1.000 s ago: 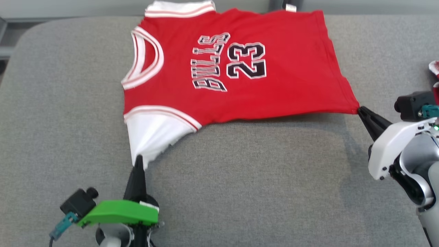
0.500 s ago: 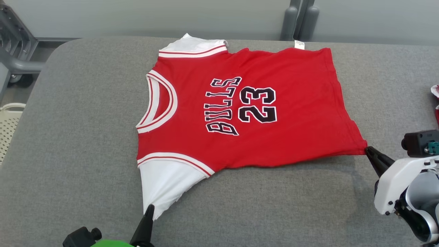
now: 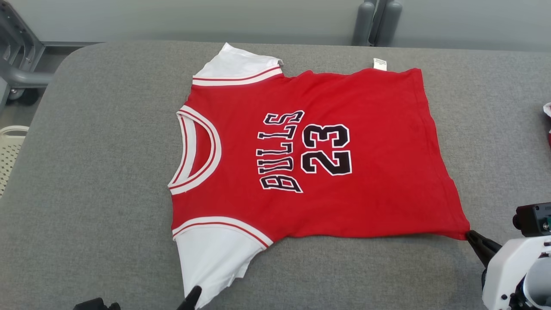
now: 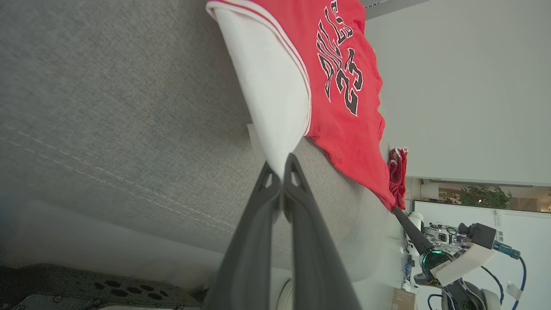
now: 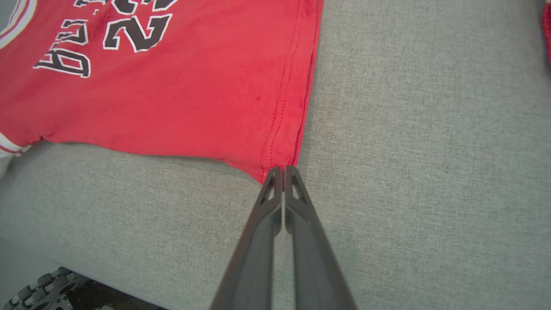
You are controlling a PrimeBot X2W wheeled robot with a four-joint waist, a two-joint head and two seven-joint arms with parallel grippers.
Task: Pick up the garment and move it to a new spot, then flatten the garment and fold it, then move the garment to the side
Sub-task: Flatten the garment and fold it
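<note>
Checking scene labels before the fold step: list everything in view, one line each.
jersey: 1, red with white sleeves, flat mid-table, collar to the left
label: 1, white, on the jersey's far edge
second garment: 1, red, table's right end, mostly cut off
table: 1, grey fabric top, under both garments
basket: 1, white, perforated, beside the table at left
frame: 1, grey metal, beyond the table's far left corner
posts: 2, grey, behind the table
left fingers: 2, dark, shut on the near sleeve's tip
right fingers: 2, dark, shut on the jersey's near hem corner
</note>
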